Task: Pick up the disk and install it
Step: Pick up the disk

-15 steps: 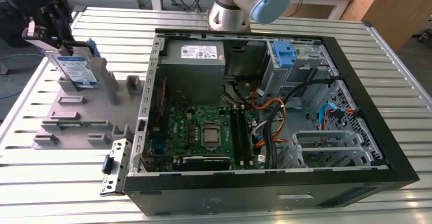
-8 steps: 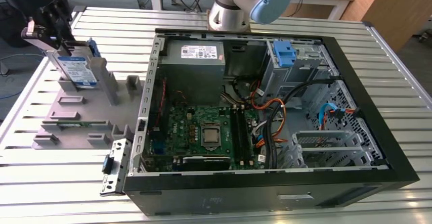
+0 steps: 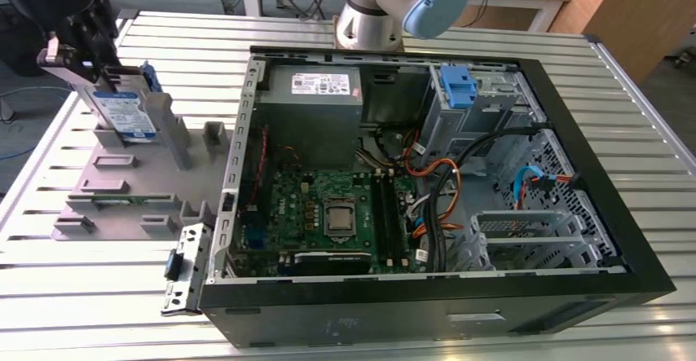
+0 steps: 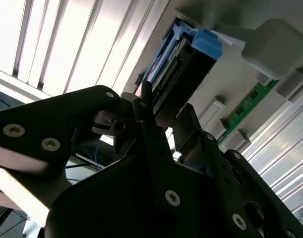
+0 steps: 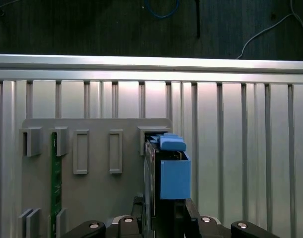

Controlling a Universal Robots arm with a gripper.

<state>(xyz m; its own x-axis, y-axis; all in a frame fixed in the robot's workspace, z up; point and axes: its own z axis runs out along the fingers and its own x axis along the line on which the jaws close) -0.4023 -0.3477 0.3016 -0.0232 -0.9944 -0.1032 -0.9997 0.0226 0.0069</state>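
Observation:
The disk (image 3: pixel 117 115) stands on edge at the exterior view's far left, over the back end of a grey holder fixture (image 3: pixel 130 183). It is a silver drive with a white and blue label and a blue carrier frame. My gripper (image 3: pixel 96 80) comes down on it from above, and its black fingers (image 4: pixel 144 106) stand part open around the disk (image 4: pixel 183 74). In the first wrist view the disk (image 5: pixel 173 178) rises edge-on out of the gripper (image 5: pixel 163 214), with its blue frame beside a slot of the fixture (image 5: pixel 96 198). Whether its lower edge still sits in the slot I cannot tell.
An open computer case (image 3: pixel 609 214) lies to the exterior view's right of the fixture, with a motherboard (image 3: pixel 326 214), a grey power-supply box (image 3: pixel 312 85) and a metal drive cage with a blue latch tab (image 3: pixel 459 85). A green memory module (image 5: pixel 55 183) sits in the fixture. The arm's base (image 3: pixel 381 11) stands behind the case.

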